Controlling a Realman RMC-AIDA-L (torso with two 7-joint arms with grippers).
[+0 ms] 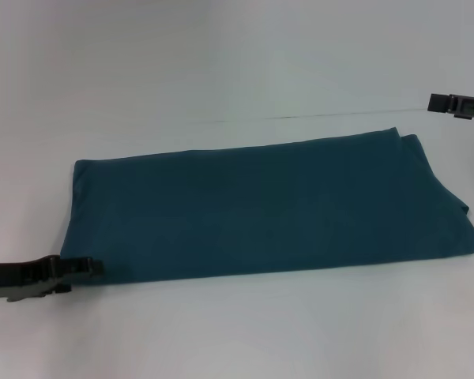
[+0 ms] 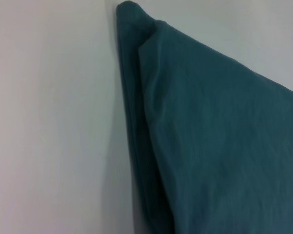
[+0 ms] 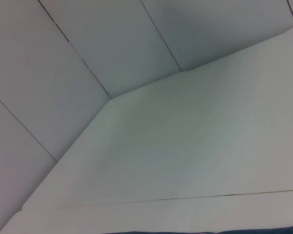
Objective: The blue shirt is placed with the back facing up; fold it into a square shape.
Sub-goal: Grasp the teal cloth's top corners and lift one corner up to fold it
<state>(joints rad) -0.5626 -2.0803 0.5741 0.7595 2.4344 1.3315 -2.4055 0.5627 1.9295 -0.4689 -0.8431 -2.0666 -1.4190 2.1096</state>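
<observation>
The blue shirt (image 1: 261,209), folded into a long band, lies across mid-frame on the white surface (image 1: 221,63). The left pincer (image 1: 83,268) lies level at its lower-left corner, the right pincer (image 1: 450,104) sits at the upper right edge; their openings cannot be told.

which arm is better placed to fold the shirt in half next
Probably left: the left gripper sits at the near left corner of the shirt, a long folded band. The right gripper hangs beyond the far right corner, off the cloth.
</observation>
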